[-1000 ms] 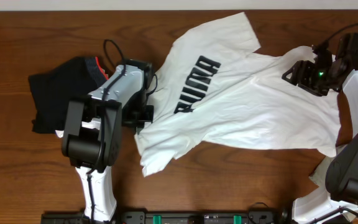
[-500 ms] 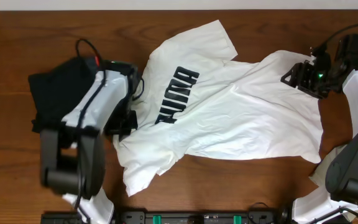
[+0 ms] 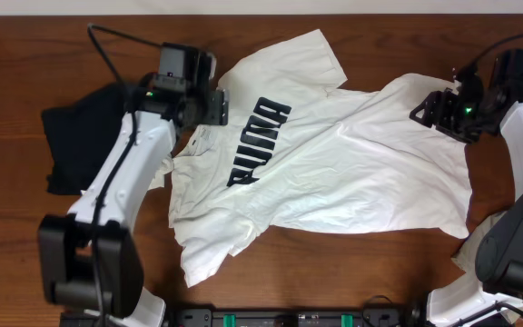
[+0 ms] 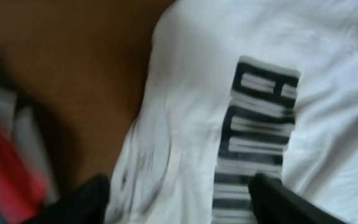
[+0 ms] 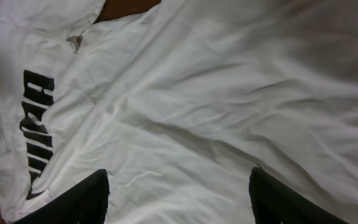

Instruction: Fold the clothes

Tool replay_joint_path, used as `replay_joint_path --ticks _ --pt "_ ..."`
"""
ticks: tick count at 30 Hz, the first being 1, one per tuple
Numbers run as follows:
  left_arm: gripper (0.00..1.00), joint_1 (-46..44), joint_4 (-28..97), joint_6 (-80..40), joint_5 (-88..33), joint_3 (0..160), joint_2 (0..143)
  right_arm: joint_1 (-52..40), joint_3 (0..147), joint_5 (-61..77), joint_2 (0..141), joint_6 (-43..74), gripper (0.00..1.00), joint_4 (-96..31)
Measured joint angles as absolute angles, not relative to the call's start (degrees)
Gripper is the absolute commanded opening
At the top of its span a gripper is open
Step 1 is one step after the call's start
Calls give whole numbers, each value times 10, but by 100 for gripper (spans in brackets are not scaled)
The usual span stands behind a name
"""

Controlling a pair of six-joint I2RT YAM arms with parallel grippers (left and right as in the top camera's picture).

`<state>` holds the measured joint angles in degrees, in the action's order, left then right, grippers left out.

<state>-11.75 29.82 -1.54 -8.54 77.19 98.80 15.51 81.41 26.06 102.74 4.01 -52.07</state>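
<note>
- While the white T-shirt [image 3: 352,173] lies spread and rumpled across the middle of the wooden table [image 3: 25,245], one gripper is found at each end of its far edge.
- The left gripper [image 3: 211,107] is held over the shirt's far left part, just beside the black lettering [image 3: 260,141] printed on the cloth.
- In the left wrist view its fingers [image 4: 82,199] are seen set wide apart with nothing clamped between them. The shirt lies below and ahead of them, and the lettering is nearer to one finger than to the other.
- That view is blurred, so it cannot be told whether the fingertips touch the cloth.
- A blurred red and pale shape [image 4: 5,168] is seen at the left edge of the same view, over the bare wood. The red is the trim of a dark garment.
- The right gripper [image 3: 431,109] is placed at the shirt's far right corner, over the edge of the cloth.
- In the right wrist view its fingers [image 5: 73,199] are likewise spread wide. Creased white cloth fills the whole gap between them, and no fold is seen pinched.
- A dark garment [image 3: 75,150] lies at the table's left side, partly hidden by the left arm and close beside the shirt's left edge.
</note>
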Motion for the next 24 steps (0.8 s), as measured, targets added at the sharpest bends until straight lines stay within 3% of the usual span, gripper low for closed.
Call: replay_joint_path --ticks 2,4,12,13,16,20,24 --pt "76 -117 246 -2 -93 773 1018 151 814 261 1027 40 83 -522" --pt "76 -117 200 14 -100 773 1060 143 814 260 1027 39 99 -528" --pt "75 -117 83 48 -106 773 1197 110 814 260 1027 34 98 -538" --pt "72 -117 74 50 -106 773 1206 108 814 260 1027 34 98 -538" --pt "49 -117 55 59 -100 773 1221 104 814 260 1027 34 97 -538" --pt "6 -116 50 61 -67 773 1225 104 814 259 1027 34 94 -537" --pt "6 -112 60 48 0 776 1225 104 814 255 1027 34 91 -538"
